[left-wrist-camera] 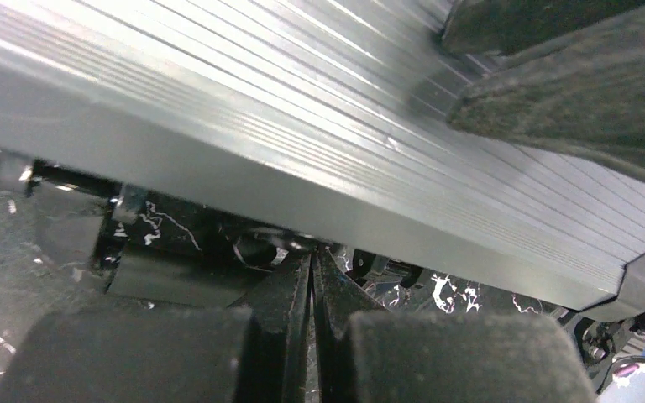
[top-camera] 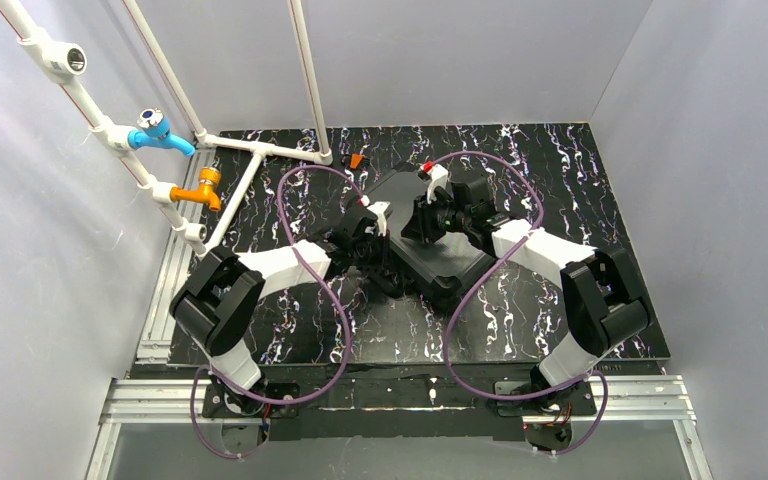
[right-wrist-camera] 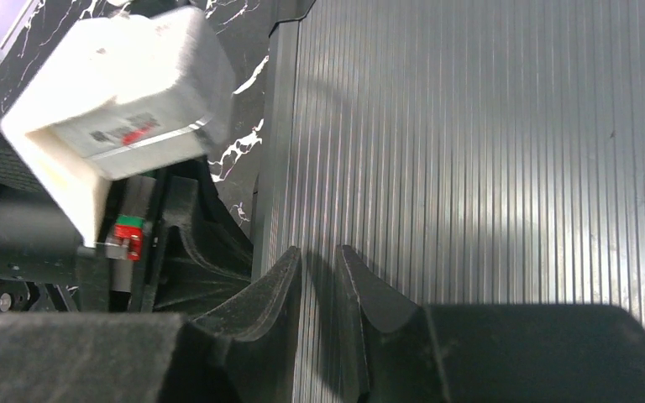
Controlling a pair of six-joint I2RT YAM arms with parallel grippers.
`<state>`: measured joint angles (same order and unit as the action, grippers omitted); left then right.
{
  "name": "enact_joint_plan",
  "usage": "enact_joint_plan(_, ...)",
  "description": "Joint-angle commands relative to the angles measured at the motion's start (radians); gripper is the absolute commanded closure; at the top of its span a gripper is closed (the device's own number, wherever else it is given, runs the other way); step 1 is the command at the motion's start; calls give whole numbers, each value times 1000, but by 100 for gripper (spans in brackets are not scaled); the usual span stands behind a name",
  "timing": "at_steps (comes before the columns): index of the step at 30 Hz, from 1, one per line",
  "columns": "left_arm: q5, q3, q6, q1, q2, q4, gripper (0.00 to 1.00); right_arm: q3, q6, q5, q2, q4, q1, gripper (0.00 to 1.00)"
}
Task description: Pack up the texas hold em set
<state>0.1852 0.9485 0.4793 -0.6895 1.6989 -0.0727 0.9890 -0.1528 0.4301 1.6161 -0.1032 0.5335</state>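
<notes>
The black case (top-camera: 438, 262) lies in the middle of the table with its ribbed lid (right-wrist-camera: 487, 143) down or nearly down. In the left wrist view the lid (left-wrist-camera: 243, 101) slants over a dark gap. My left gripper (left-wrist-camera: 312, 256) is shut and empty, its tips at the lid's lower edge; it sits at the case's left side (top-camera: 375, 232). My right gripper (right-wrist-camera: 317, 256) rests on top of the lid near its left edge, jaws a narrow gap apart with nothing between them; it is over the case middle (top-camera: 422, 222). The chip stacks are hidden.
A small orange piece (top-camera: 356, 160) lies on the marbled table (top-camera: 560, 170) behind the case. A white pipe frame (top-camera: 260, 150) with blue and orange taps stands at the back left. The left wrist's white camera block (right-wrist-camera: 117, 101) is close beside my right fingers.
</notes>
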Motion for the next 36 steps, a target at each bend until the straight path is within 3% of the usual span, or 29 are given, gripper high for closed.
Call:
enact_joint_plan(1, -78, -33, -16, 13, -111, -66, 100, -58, 21, -48, 87, 271, 22, 69)
enact_joint_plan(13, -171, -79, -31, 27, -244, 37, 100, -49, 9, -54, 89, 266, 38, 70)
enact_joint_plan(19, -209, -61, -9, 33, -191, 51, 100, -50, 8, -60, 83, 272, 45, 70)
enact_joint_plan(36, -97, -8, 36, 36, -55, 11, 100, -59, 12, -65, 80, 276, 46, 71)
